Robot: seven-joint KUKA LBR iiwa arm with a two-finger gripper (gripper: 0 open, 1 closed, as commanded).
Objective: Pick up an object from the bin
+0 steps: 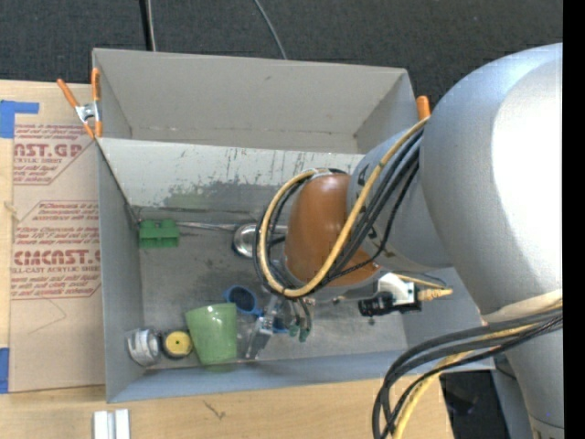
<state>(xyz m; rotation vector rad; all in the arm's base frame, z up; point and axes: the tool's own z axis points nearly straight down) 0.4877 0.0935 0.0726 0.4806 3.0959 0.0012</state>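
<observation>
Grey metal walls of the bin (pixel 228 99) slope down to a scuffed floor, and we judge that this slope is why most loose things lie along the near wall. Our gripper (pixel 276 324) hangs low by that wall, beneath the orange cover (pixel 315 227) and its looped cables (pixel 274 210), which hide much of it. We cannot tell how far it is open, nor whether it has hold of anything

Just left of it is a green cup (pixel 215 337), close enough that the two may be touching. We cannot tell whether the cup stands upright or leans. A blue cap (pixel 240 297) sits just behind the cup, near the gripper. Further left along the wall are a yellow disc (pixel 176 343) and a silver round piece (pixel 142 344), side by side. A green block (pixel 158 233) lies well apart at the far left, and a metal spoon (pixel 247 240) rests beside the cover

We judge the cup or the cap the likeliest pick, since the gripper is down at their level. The near wall leaves little room, so a grasp there could scrape it
</observation>
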